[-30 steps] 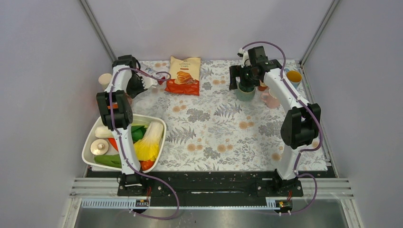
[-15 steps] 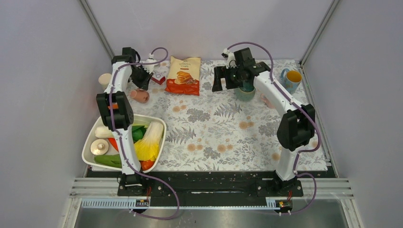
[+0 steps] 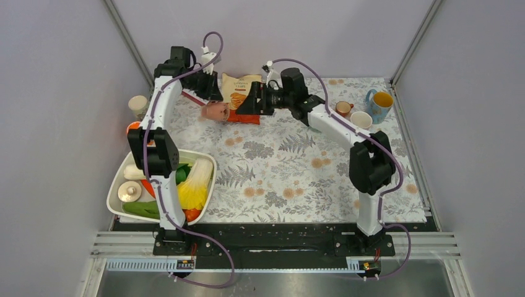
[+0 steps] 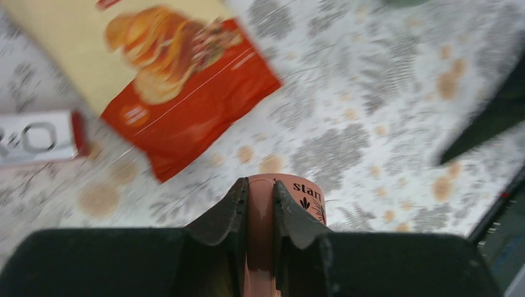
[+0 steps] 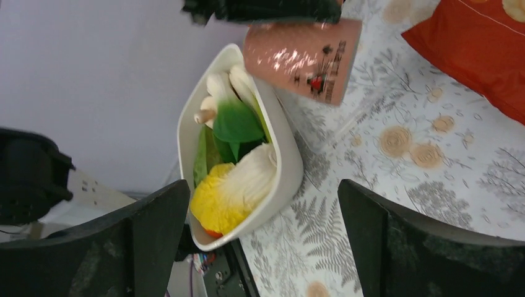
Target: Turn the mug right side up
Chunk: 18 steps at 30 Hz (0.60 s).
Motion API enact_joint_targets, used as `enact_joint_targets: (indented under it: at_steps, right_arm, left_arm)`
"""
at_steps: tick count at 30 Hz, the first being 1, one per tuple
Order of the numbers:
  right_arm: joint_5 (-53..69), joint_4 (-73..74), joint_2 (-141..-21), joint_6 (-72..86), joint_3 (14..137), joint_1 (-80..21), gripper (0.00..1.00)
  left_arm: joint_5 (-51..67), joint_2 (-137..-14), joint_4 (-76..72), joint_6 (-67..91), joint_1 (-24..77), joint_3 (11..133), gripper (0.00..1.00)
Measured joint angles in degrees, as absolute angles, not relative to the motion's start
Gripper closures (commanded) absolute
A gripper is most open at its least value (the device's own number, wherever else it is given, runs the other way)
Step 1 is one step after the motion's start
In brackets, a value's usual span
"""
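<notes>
A pink mug with dark print hangs on its side above the table's back left, next to the chip bag. My left gripper is shut on the mug's handle, and the printed body shows beyond the fingers. In the right wrist view the mug sits at the top with the left gripper's black body above it. My right gripper stands wide open just right of the mug, pointing at it, and holds nothing.
A white bowl of vegetables sits at the front left. A blue mug and two small cups stand at the back right. A cream cup is by the left wall. A red-and-white box lies left of the chip bag.
My left arm has carried the pink mug up and to the right, towards the chip bag. My right arm has swung left from the cups to face the mug, jaws still open.
</notes>
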State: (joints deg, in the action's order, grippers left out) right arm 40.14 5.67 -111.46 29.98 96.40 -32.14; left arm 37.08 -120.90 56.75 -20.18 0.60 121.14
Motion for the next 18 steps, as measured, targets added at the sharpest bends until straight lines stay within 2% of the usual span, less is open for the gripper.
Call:
enact_joint_targets:
  at_steps: [8, 12, 18]
  right_arm:
    - [42.8, -8.4, -118.1, 43.0, 96.2, -32.1, 0.02]
    - [44.3, -12.4, -118.7, 46.7, 96.2, -32.1, 0.06]
    - [45.7, -17.8, -118.6, 48.1, 95.7, -32.1, 0.05]
  left_arm:
    - [49.1, -113.1, 52.0, -9.6, 5.0, 121.2, 1.00]
    - [52.4, -112.3, 48.7, -5.1, 4.8, 121.2, 1.00]
    - [54.5, -112.3, 46.2, -2.3, 4.9, 121.1, 1.00]
